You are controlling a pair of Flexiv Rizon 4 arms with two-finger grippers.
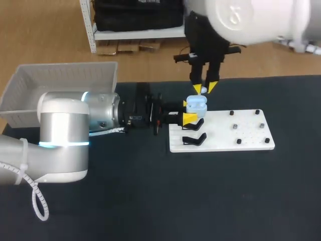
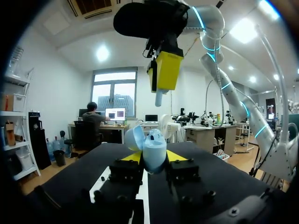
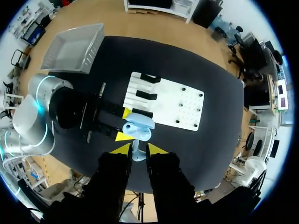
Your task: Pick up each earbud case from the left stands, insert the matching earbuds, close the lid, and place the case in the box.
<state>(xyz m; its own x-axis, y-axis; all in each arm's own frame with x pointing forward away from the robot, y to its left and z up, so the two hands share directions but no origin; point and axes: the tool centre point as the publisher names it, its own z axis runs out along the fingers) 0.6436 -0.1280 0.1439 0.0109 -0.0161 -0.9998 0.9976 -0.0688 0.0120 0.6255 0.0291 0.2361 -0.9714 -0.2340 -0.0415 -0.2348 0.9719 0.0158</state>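
Our case (image 1: 196, 104), pale blue with its lid open, is clamped in our left pincer (image 1: 188, 111) over the left end of the white board (image 1: 246, 125). Directly above it, apart, our right pincer (image 1: 204, 88) grips an earbud (image 2: 159, 98). Black stands (image 1: 194, 139) sit nearer on the board. The box (image 1: 60, 80) rests far left on the tabletop (image 1: 150, 201).

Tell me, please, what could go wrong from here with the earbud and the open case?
The earbud, pinched by the right gripper, hangs above the open case; if misaligned, it may jam or drop. The left gripper grips the case only at its sides, so a push might tilt it or make it slip.
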